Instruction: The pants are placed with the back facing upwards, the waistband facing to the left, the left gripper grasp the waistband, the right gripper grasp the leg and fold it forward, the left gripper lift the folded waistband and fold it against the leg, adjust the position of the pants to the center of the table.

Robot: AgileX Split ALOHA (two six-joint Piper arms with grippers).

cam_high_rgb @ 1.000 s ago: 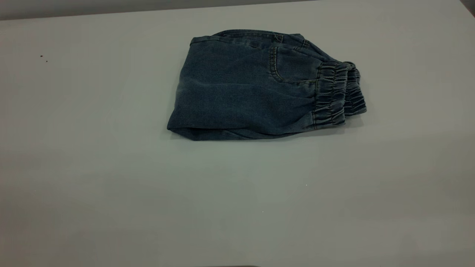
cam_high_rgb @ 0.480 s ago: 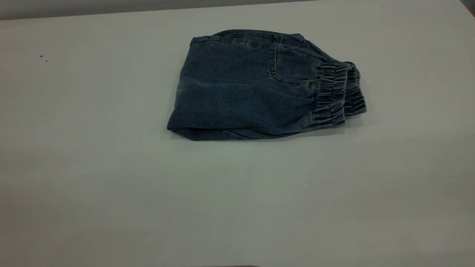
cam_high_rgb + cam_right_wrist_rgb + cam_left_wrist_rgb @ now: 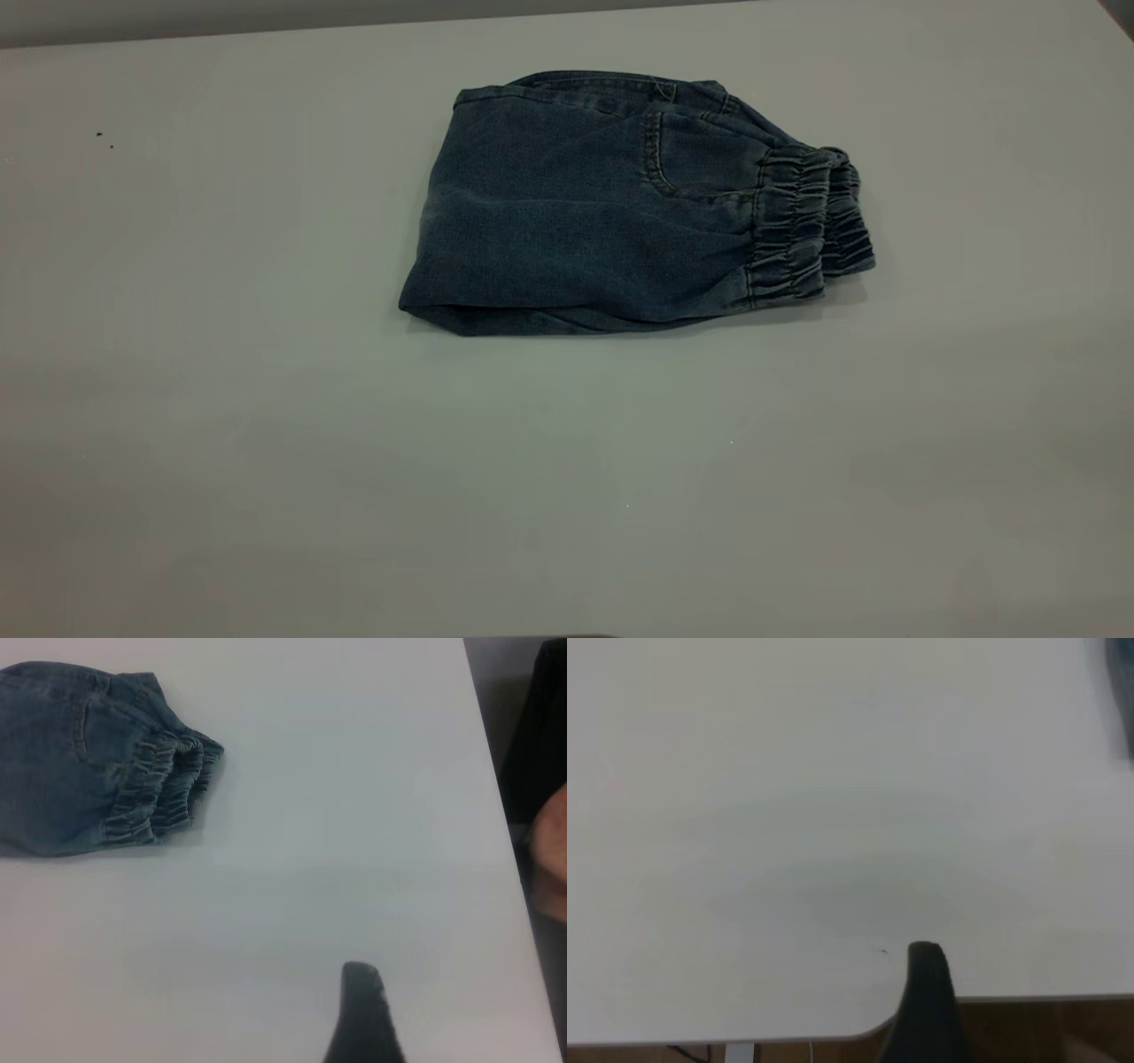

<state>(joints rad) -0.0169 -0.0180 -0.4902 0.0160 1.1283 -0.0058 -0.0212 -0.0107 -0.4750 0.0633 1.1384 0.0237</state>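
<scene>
In the left wrist view a single dark finger of the left gripper (image 3: 926,1005) shows at the near edge of the table (image 3: 788,815), above its rounded corner; whether that gripper is open or closed cannot be told from one fingertip. Only a dim blue sliver of the pants (image 3: 1121,691) shows at the far corner of that view, well apart from the finger. The right wrist view likewise shows one dark fingertip of the right gripper (image 3: 363,1019) over bare tabletop, and its state cannot be told either; the pants (image 3: 71,762) lie well away from it, with the waistband (image 3: 164,784) on the side nearest that gripper. A person's hand (image 3: 551,846) is partly visible past the table's edge, beside dark clothing. In the exterior view neither arm appears. The near half of the table (image 3: 567,496) is plain, matte and white. Beyond it lies one pair of pants (image 3: 602,221), folded into a compact, roughly rectangular stack of soft dark-blue denim, faded paler along the left. The rounded fold forms the left and near edge. At the right end the waistband (image 3: 806,226) shows as two stacked gathered bands, ruched and wrinkled. One curved pocket seam (image 3: 660,159) with tan stitching sits beside it. Two tiny dark specks (image 3: 104,140) mark the far left tabletop.
</scene>
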